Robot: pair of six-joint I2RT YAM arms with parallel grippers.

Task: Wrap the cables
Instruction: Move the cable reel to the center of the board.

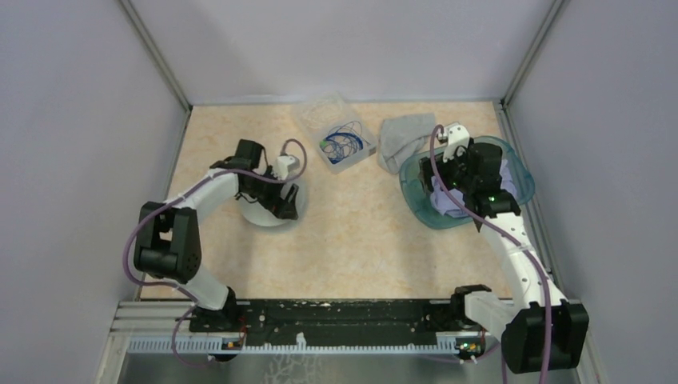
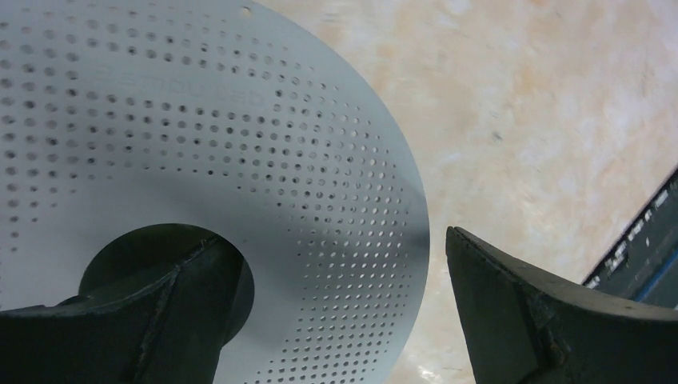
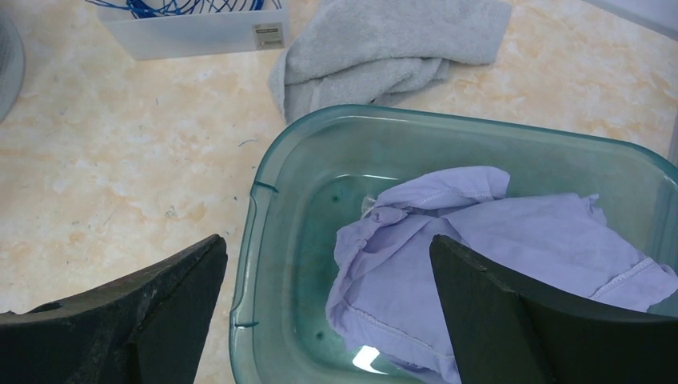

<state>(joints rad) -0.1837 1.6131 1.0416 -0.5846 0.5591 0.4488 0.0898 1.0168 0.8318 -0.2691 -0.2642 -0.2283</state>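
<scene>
The dark fingers of the left hand fill the foreground of its wrist view, spread wide with nothing between them. One finger hangs over the dark central hole of the pale grey perforated spool just below, and the other stands out past the rim above the bare desk. That looks like the start of a grip on the spool's flange. To do it well, the inner finger should go down into the hole and the outer one drop outside the rim, then the hand should close softly, since the disc looks thin and could tip or slide. The right hand is equally wide and empty, poised over the green basin with a lilac cloth beneath its fingertips. A grey towel and a clear box of blue wire lie beyond them. Nothing under that hand looks like the job's wire, so it would probably do better searching elsewhere. I can find blue cables in the clear box. The spool's hub and underside are hidden, and the left hand covers most of the spool from above.
</scene>
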